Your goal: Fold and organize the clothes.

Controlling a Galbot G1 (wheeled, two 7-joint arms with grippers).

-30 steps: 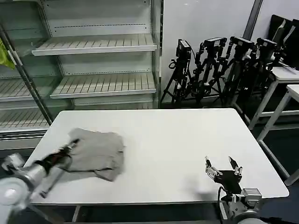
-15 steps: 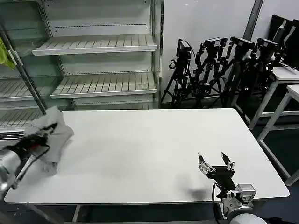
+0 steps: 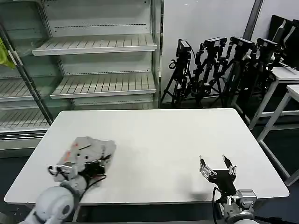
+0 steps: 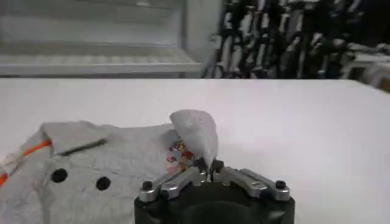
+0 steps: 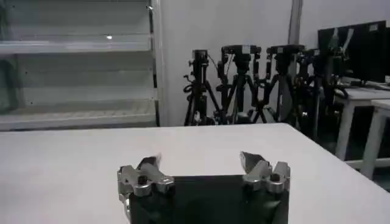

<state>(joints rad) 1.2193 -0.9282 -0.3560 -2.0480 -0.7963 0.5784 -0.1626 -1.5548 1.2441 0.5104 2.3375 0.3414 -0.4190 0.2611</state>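
Shirt (image 3: pixel 88 151) lies folded in a fairly flat, compact bundle on the near-left part of the white surface (image 3: pixel 159 140), well inside the left edge. Grey fabric, orange neck label and small dark buttons showing in the left wrist view (image 4: pixel 79 178); a bit of printed graphic sits beside a raised flap of cloth.

Left tool (image 4: pixel 210 173) is at the near side of the bundle, closed tight on that raised flap, pinching fabric between its tips. Right tool (image 3: pixel 218 169) hovers low over the near-right of the surface, well apart from the shirt, tips spread wide with nothing between them.

Judgement: the shirt is already folded; the step in hand looks like dragging or repositioning it. To do it well, keep the pinch on a single edge, lift only enough to let the cloth slide, and keep the bundle flat and folded.

Hard to make out: which part of the shirt is pinched, hem or sleeve. Sleeves and hem are buried in the folds. Layers caught in the pinch cannot be counted.
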